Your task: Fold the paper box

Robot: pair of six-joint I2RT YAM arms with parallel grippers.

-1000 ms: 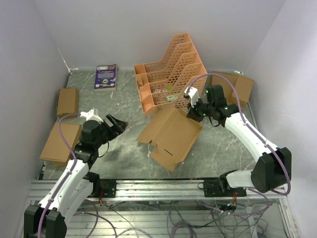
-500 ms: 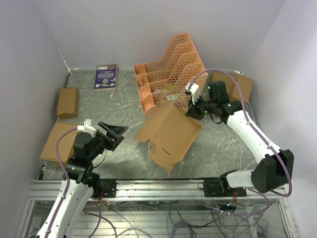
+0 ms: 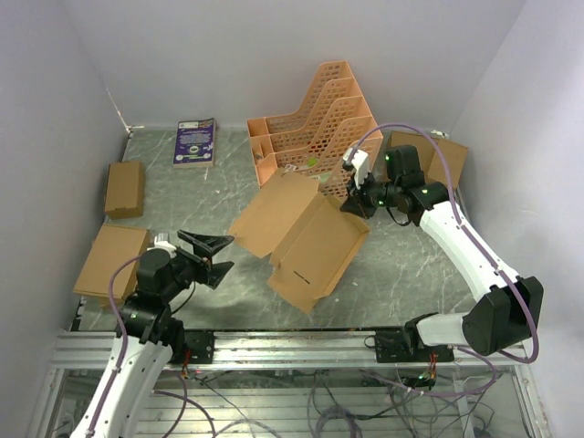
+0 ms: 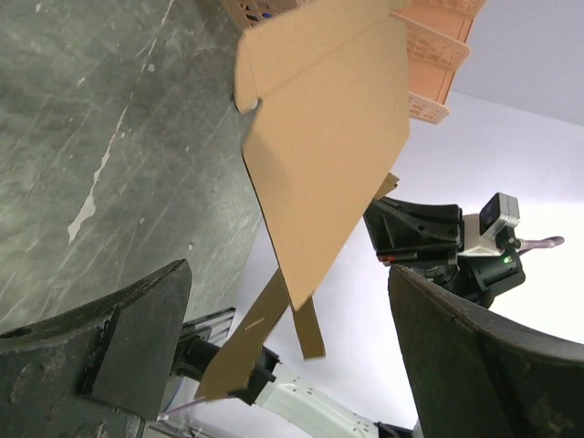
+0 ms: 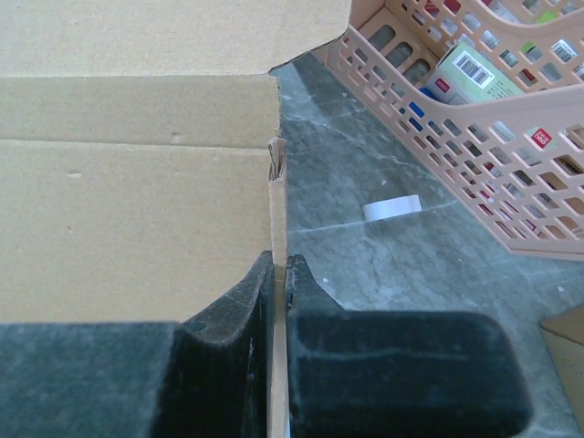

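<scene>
Box sits mid-table, just in front of the orange rack. It is a creased sheet, partly opened, with one panel tipped up toward the rack.

We find the right gripper at the sheet's far right corner. From the right wrist, its fingers are pinched tight on a thin cardboard edge. That edge stands upright between the pads, and the broad panel runs off to their left.

Left gripper is well above the table, to the left of the box and apart from it. Its jaws are spread wide and hold nothing. From the left wrist, we see the sheet framed in the gap between the two pads, but farther off and touching neither.

We cannot tell whether the sheet's near corner rests on the table.
</scene>
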